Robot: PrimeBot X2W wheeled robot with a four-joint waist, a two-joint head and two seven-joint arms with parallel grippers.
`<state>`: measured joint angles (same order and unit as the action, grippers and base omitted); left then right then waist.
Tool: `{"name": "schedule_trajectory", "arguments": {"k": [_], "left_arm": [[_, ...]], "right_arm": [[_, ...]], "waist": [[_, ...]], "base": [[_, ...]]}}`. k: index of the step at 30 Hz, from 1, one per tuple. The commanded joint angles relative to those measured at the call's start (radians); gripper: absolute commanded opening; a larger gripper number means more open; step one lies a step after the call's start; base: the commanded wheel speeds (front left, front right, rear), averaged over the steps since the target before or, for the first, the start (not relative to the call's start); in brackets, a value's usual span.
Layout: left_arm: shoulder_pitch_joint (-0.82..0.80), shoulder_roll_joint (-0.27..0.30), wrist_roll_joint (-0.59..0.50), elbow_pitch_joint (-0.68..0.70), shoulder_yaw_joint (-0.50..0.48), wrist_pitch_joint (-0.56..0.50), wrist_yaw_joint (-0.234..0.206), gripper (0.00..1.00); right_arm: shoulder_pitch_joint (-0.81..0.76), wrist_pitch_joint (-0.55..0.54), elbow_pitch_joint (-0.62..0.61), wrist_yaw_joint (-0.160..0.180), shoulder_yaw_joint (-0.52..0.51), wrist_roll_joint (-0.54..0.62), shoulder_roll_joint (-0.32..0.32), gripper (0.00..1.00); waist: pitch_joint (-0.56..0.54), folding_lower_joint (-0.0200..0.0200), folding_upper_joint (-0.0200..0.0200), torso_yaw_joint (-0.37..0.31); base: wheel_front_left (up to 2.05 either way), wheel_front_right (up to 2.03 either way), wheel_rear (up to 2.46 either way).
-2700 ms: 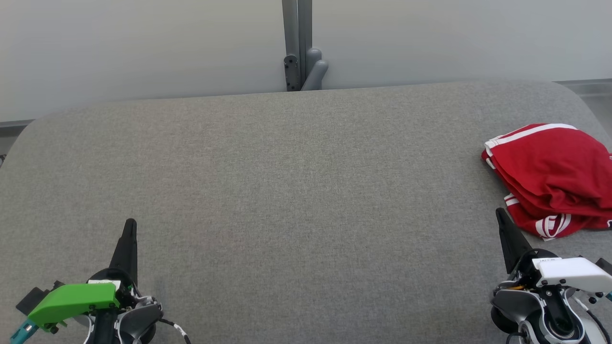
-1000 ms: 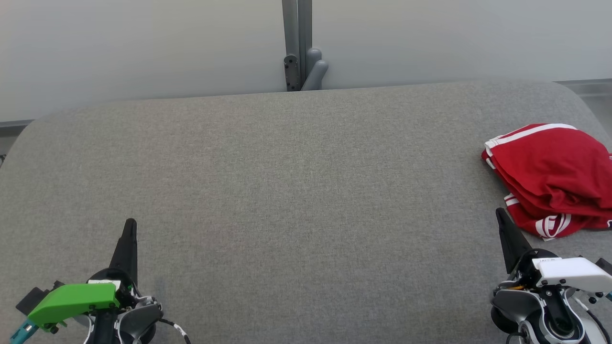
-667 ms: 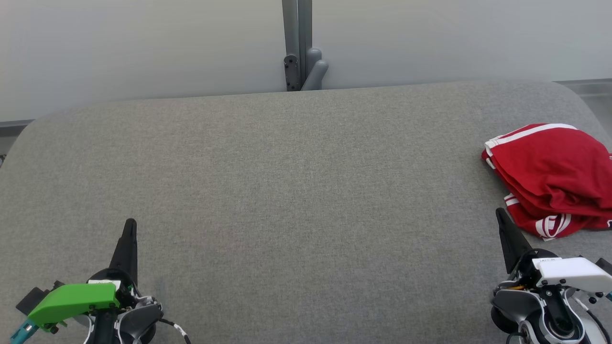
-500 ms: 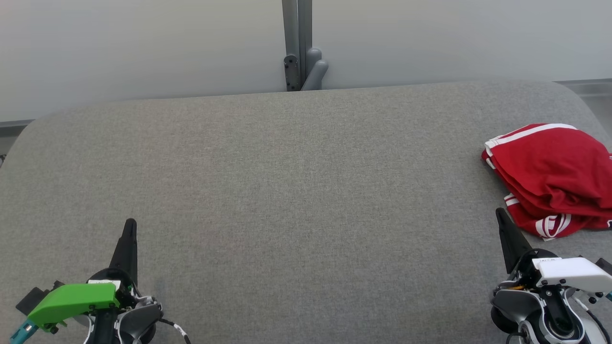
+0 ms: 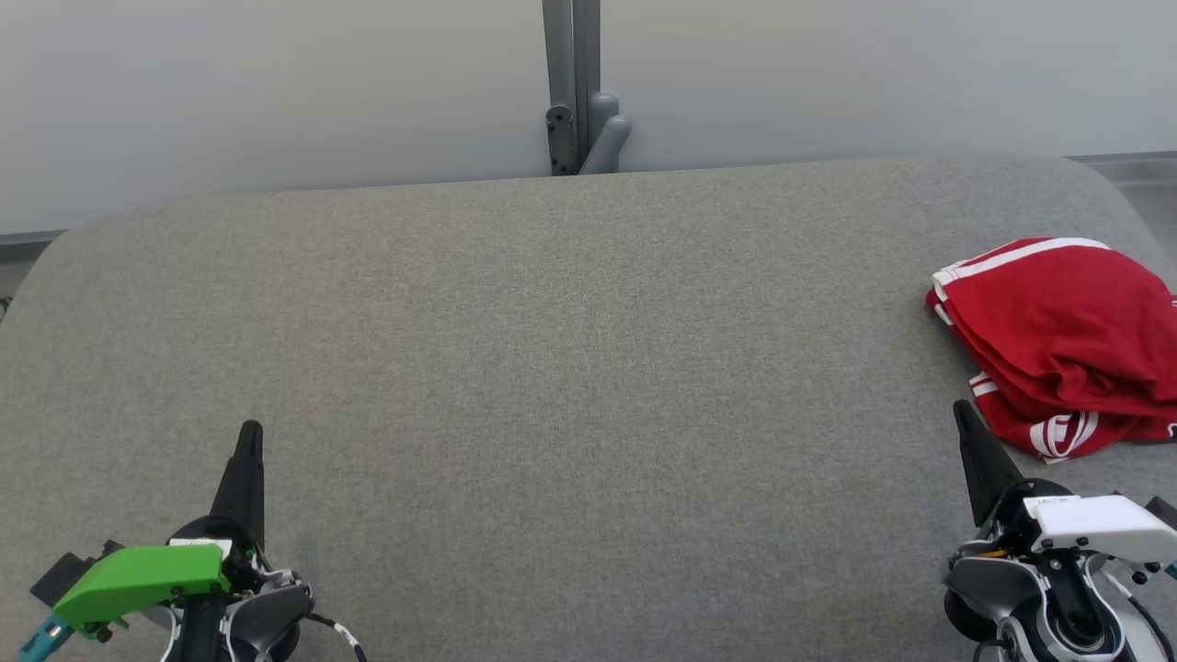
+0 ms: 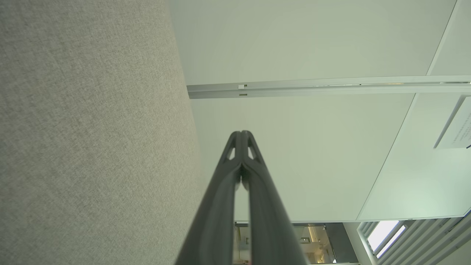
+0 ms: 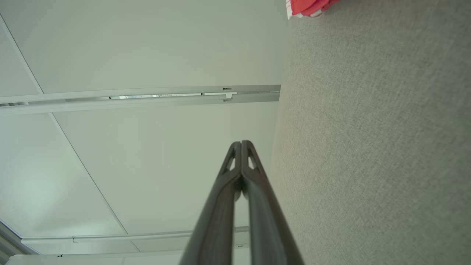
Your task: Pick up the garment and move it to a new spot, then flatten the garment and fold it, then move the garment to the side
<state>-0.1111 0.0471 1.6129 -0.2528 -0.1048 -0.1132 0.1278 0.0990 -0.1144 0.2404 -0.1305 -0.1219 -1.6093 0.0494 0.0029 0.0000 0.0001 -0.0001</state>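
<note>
A red garment (image 5: pixel 1057 340) with white stripes lies folded in a loose stack at the right edge of the grey fabric table (image 5: pixel 570 368); a corner of the garment (image 7: pixel 307 7) shows at the top of the right wrist view. My right gripper (image 5: pixel 962 411) is shut and empty at the lower right, its tip just left of the garment's near edge and apart from it. At the lower left, far from the garment, my left gripper (image 5: pixel 250 429) is shut and empty. In each wrist view the fingertips meet: left gripper (image 6: pixel 241 133), right gripper (image 7: pixel 241 142).
A pale wall panel with a grey vertical post and bracket (image 5: pixel 579 92) stands behind the table's far edge. The table's rounded corners sit at the far left and far right. A broad stretch of grey cloth lies between my two grippers.
</note>
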Motion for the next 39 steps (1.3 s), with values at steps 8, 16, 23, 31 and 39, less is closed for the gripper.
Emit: {"name": "schedule_trajectory", "arguments": {"k": [8,16,23,31,39], "left_arm": [[-0.011,0.006,0.001,0.004,-0.004,-0.003,0.007,0.00],[-0.011,0.006,0.001,0.004,-0.004,-0.003,0.007,0.00],[-0.011,0.006,0.001,0.004,-0.004,-0.003,0.007,0.00],[-0.011,0.006,0.001,0.004,-0.004,-0.003,0.007,0.00],[-0.011,0.006,0.001,0.004,-0.004,-0.003,0.007,0.00]], "right_arm": [[0.008,-0.004,-0.004,0.000,-0.002,-0.007,0.001,0.00],[0.008,-0.004,-0.004,0.000,-0.002,-0.007,0.001,0.00],[0.008,-0.004,-0.004,0.000,-0.002,-0.007,0.001,0.00],[0.008,-0.004,-0.005,0.000,-0.002,-0.007,0.001,0.00],[0.008,-0.004,-0.005,0.000,-0.002,-0.007,0.001,0.00]], "waist": [[0.000,0.0000,-0.0001,0.000],[0.000,0.0000,-0.0001,0.000],[0.000,0.0000,-0.0001,0.000],[0.000,0.0000,-0.0001,0.000],[0.000,0.0000,-0.0001,0.000]], "base": [[0.00,0.00,0.00],[0.00,0.00,0.00],[0.00,0.00,0.00],[0.00,0.00,0.00],[0.00,0.00,0.00]]}}
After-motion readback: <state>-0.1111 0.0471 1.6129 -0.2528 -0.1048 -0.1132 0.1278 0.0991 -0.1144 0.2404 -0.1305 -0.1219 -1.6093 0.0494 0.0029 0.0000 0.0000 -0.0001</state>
